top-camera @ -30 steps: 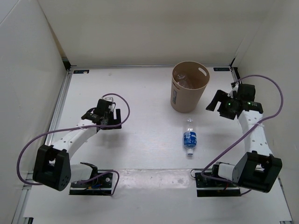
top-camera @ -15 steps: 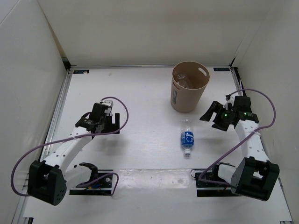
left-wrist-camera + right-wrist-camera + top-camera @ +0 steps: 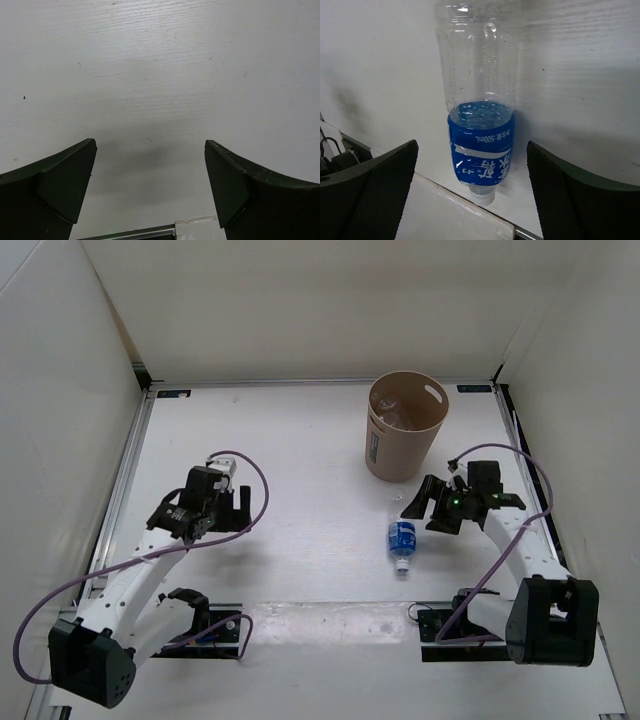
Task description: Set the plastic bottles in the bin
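**Blue-labelled bottle lies under the spread right fingers**

White painted table [image 3: 300,440], faint wood grain and a few dark specks in the wrist views; plain white walls on three sides.

Left gripper [image 3: 222,508]: fingers apart, nothing between them. In its wrist view the left gripper [image 3: 150,150] shows two matte black wedge-shaped fingers [image 3: 60,185] over bare board, with a soft shadow on the surface ahead of the tips. All task items lie well to its right.

Bin [image 3: 398,452]: tall round tan cardboard-look bucket, smooth wall, oval handle cut-out near the rim, small label on its side. It stands just beyond the right gripper, apart from it. A clear bottle [image 3: 395,412] lies inside; I cannot make out more of the contents.

Clear blue-labelled bottle [image 3: 402,538]: flat on the table, directly below the right gripper's tips, white cap pointing away from the bin. In the wrist view the bottle [image 3: 481,150] has a transparent dimpled body and a glossy blue wrap with white print.

Right gripper [image 3: 424,508]: fingers wide apart, textured black pads [image 3: 375,195] on either side of the bottle, no contact visible.
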Controlling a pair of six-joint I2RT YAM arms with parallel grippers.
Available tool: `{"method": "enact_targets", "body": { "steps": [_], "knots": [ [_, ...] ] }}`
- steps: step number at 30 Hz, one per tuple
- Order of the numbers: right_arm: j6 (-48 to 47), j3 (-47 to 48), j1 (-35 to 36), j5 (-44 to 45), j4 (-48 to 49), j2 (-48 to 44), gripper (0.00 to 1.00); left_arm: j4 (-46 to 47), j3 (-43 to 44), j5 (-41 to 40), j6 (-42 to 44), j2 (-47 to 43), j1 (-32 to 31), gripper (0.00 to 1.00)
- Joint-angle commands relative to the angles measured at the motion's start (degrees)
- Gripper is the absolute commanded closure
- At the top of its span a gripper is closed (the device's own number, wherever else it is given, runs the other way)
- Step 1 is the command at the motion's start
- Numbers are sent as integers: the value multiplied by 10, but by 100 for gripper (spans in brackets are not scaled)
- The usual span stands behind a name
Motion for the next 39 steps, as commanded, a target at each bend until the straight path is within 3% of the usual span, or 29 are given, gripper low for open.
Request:
{"method": "enact_targets", "body": {
  "steps": [1, 10, 26, 39],
  "knots": [
    [14, -5, 24, 3, 40, 8, 10, -7, 8, 5, 1, -16, 0, 0],
    [20, 5, 85, 41, 45, 36, 11, -13, 6, -6, -12, -16, -1, 0],
    [33, 103, 248, 219, -26, 134, 35, -26, 2, -26, -27, -44, -1, 0],
    [-28, 98, 311, 201, -28, 153, 53, -27, 0, -31, -32, -45, 0, 0]
  ]
}}
